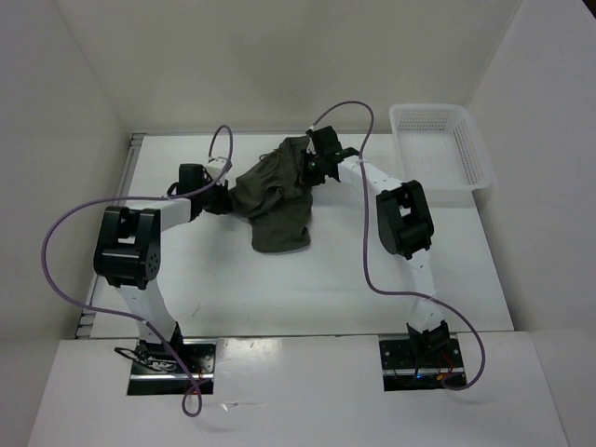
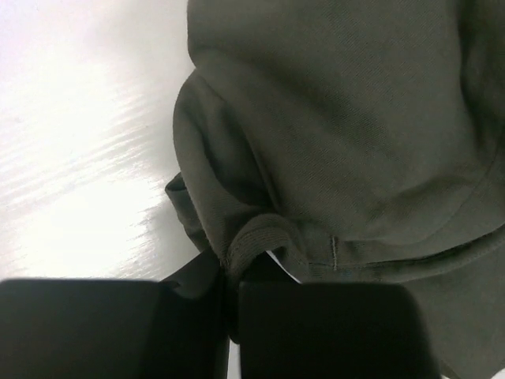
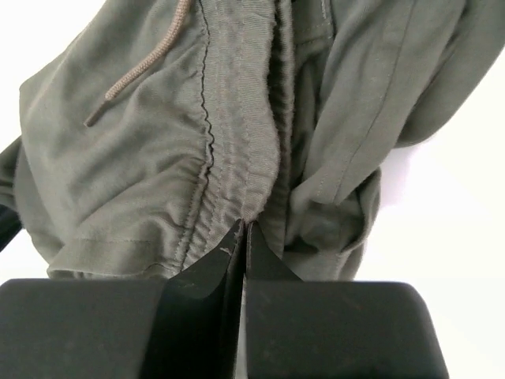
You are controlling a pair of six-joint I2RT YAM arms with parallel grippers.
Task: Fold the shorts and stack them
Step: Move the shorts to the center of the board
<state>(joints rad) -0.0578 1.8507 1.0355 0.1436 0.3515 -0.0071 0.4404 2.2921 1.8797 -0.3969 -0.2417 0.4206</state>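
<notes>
The dark olive-green shorts (image 1: 276, 200) hang crumpled between my two grippers over the far middle of the white table (image 1: 279, 289). My left gripper (image 1: 222, 197) is shut on the shorts' left edge; in the left wrist view a fold of the cloth is pinched between the jaws (image 2: 230, 272). My right gripper (image 1: 312, 166) is shut on the shorts' top right edge; in the right wrist view the jaws (image 3: 245, 233) clamp the elastic waistband (image 3: 241, 142), with a drawstring (image 3: 142, 67) hanging at the upper left.
A white mesh basket (image 1: 440, 144) stands at the far right corner of the table. White walls enclose the table on the left, back and right. Purple cables (image 1: 65, 242) loop from both arms.
</notes>
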